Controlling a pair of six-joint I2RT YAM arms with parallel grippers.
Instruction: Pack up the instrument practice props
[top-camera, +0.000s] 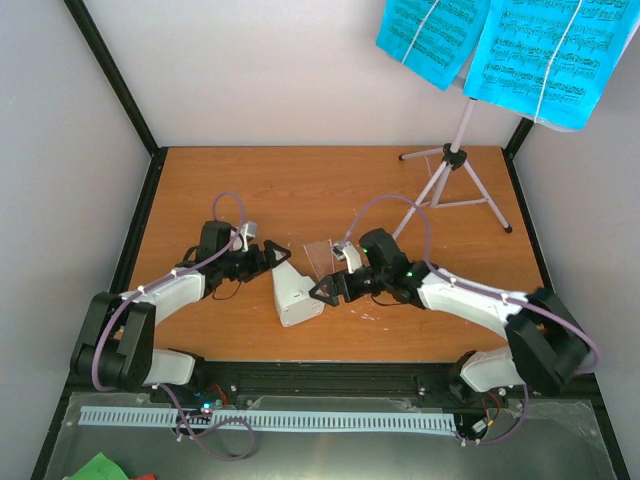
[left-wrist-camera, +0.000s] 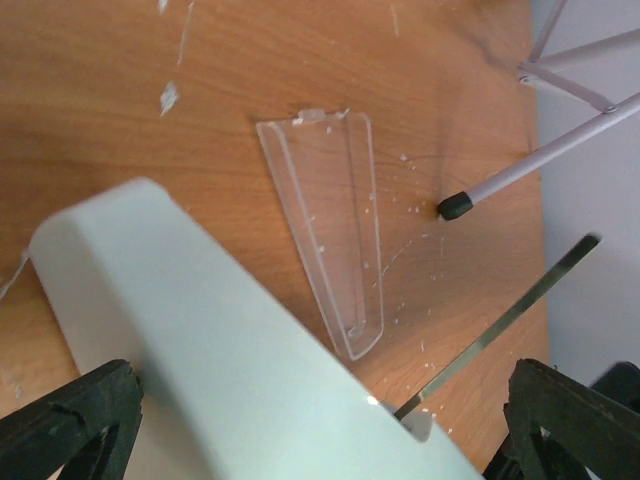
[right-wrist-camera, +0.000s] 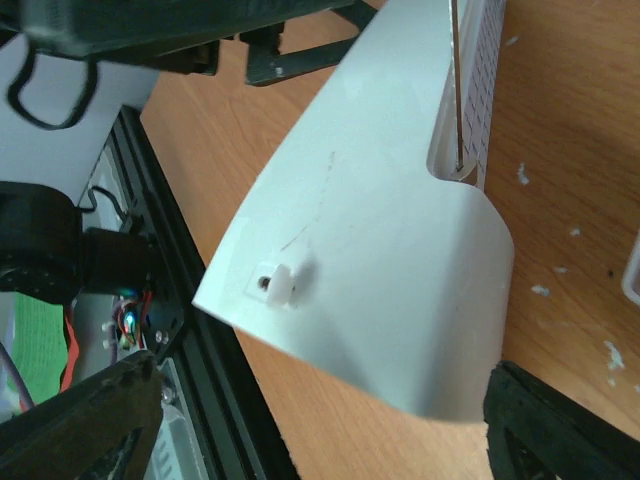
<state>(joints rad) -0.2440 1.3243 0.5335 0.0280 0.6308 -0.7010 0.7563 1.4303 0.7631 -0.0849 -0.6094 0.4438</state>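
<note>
The white metronome (top-camera: 296, 295) lies on its side mid-table between both grippers. My left gripper (top-camera: 272, 256) is open at its narrow end; in the left wrist view the metronome body (left-wrist-camera: 220, 340) lies between the wide jaws (left-wrist-camera: 320, 430), with its thin pendulum rod (left-wrist-camera: 500, 325) sticking out. My right gripper (top-camera: 322, 291) is open at the wide end, and the metronome (right-wrist-camera: 370, 220) fills the space ahead of its jaws (right-wrist-camera: 320, 420). The clear tapered cover (top-camera: 320, 255) lies flat beside it (left-wrist-camera: 330, 230). The lilac music stand (top-camera: 455, 165) holds cyan sheet-music pages (top-camera: 500, 40) at the back right.
A stand leg with a black foot (left-wrist-camera: 455, 207) rests close to the clear cover. Black frame rails (top-camera: 330, 375) edge the table's near side, with a grey slotted strip (top-camera: 270, 420) below. White walls enclose left, back and right.
</note>
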